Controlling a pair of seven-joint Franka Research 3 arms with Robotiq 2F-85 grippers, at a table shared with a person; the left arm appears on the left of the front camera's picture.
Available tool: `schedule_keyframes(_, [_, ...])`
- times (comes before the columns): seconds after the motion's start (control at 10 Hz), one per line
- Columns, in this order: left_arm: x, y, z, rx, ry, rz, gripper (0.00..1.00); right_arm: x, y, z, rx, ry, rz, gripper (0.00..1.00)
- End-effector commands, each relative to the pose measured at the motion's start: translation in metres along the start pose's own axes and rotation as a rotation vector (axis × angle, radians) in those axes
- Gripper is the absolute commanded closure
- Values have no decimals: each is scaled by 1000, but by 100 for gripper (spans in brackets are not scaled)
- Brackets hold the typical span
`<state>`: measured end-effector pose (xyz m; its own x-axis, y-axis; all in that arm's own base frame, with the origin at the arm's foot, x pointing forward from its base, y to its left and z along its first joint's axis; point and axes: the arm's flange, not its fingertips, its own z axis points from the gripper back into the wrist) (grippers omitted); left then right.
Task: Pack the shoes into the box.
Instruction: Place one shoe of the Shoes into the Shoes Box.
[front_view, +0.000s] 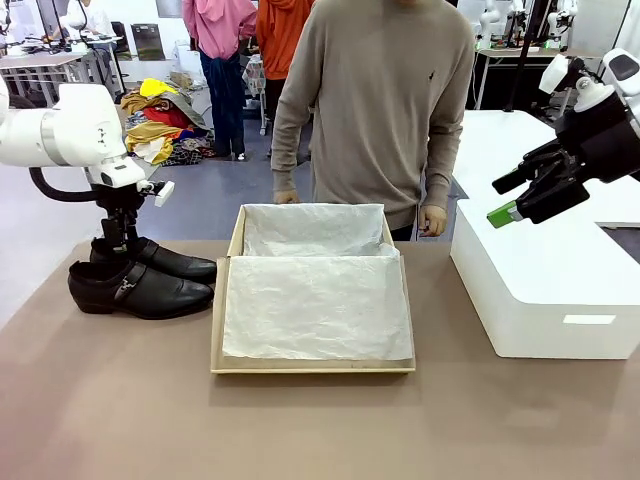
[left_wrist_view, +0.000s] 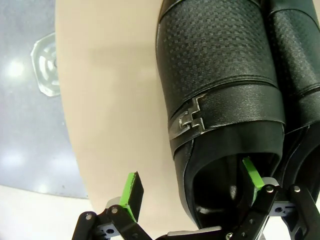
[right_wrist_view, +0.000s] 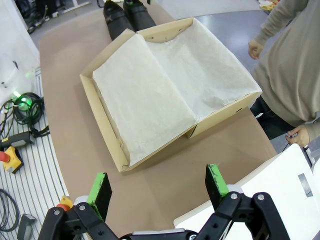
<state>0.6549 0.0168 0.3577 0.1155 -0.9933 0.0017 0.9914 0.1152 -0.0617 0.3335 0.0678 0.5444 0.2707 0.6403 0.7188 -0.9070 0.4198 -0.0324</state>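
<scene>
Left claw straddles side of one shoe

Left end effector spread wide over buckled shoe

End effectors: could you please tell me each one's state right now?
Left end effector: open, straddling a shoe wall, not gripping.
Right end effector: open, empty.
</scene>
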Motion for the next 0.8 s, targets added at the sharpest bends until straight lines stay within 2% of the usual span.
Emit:
schedule_keyframes(0.0, [-1,8,2,-19,14,12,20,1,-1,-1,13,-25,4,0])
schedule_keyframes(0.4, [2,9,1,-16,-8,1,97,1,-1,-1,13,-25,4,0])
schedule_keyframes(0.7, [2,7,2,-16,-17,-6,100,1,-1,-1,13,-25,4,0])
